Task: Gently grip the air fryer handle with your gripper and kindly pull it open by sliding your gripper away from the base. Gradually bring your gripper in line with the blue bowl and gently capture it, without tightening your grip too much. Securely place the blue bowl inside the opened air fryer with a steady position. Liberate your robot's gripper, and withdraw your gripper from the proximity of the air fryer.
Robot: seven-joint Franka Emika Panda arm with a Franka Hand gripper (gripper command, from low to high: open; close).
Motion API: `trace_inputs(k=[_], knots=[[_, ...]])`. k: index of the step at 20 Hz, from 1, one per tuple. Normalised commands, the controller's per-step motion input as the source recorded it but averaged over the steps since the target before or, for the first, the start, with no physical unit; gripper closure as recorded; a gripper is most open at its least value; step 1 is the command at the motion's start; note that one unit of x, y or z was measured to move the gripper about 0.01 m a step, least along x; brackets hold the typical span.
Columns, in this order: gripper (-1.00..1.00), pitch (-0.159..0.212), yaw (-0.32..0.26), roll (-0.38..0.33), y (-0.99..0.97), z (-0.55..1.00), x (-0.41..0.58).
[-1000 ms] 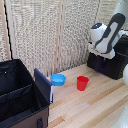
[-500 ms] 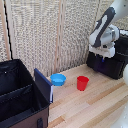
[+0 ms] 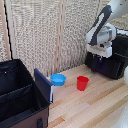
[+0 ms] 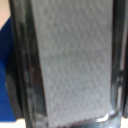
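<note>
The black air fryer (image 3: 111,64) stands at the exterior view's right, on the wooden table (image 3: 95,107). My gripper (image 3: 100,60), on the white arm, is closed on the fryer's handle. Its dark fingers are small and blurred in the exterior view. The blue bowl (image 3: 58,79) sits on the table to the left, well away from the gripper, with nothing holding it. The wrist view is filled by a blurred grey textured surface (image 4: 70,65) between glossy black edges, very close; a blue finger shows at the left edge.
A red cup (image 3: 82,83) stands upright between the bowl and the fryer. A big black fabric case (image 3: 20,97) with a blue book standing against its side takes up the exterior view's lower left. A slatted screen (image 3: 50,35) backs the table.
The arm has changed pose and the gripper has turned and shifted a little over the air fryer's left end. The bowl and cup have not moved.
</note>
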Motion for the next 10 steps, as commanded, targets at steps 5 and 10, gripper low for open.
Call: trace_inputs(k=[5,10], knots=[[1.0,-0.135,0.0,-0.008,0.74,0.33,-0.501],[1.0,-0.141,-0.001,-0.003,0.86,0.29,-0.289]])
